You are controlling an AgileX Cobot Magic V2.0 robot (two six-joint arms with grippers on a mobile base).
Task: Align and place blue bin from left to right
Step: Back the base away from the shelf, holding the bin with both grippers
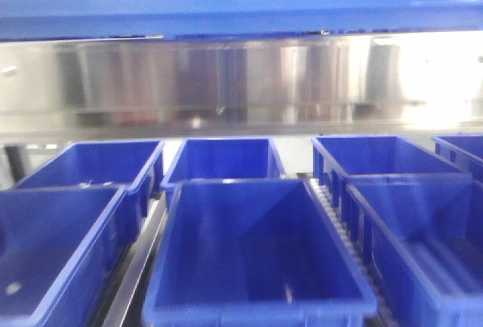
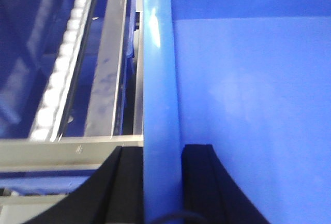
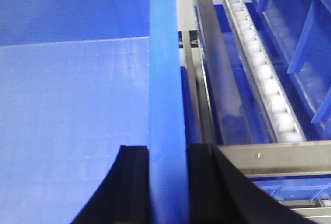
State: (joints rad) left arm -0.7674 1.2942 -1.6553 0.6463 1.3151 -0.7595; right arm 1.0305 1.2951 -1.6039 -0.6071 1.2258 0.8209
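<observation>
The blue bin (image 2: 248, 105) is a bright-blue plastic crate, and both wrist views look into it. In the left wrist view my left gripper (image 2: 162, 149) is shut on its left wall rim, one black finger (image 2: 126, 182) outside and one inside. In the right wrist view the same blue bin (image 3: 77, 110) fills the left half. There my right gripper (image 3: 167, 148) is shut on its right wall rim. Neither gripper shows in the front view, and I cannot tell which bin there is the held one.
Several blue bins stand in lanes on a roller rack, such as the centre front one (image 1: 256, 259) and the back left one (image 1: 90, 165). Roller tracks (image 3: 264, 74) (image 2: 62, 74) and metal rails (image 2: 111, 58) flank the held bin. A steel panel (image 1: 241, 70) runs across above the bins in the lanes.
</observation>
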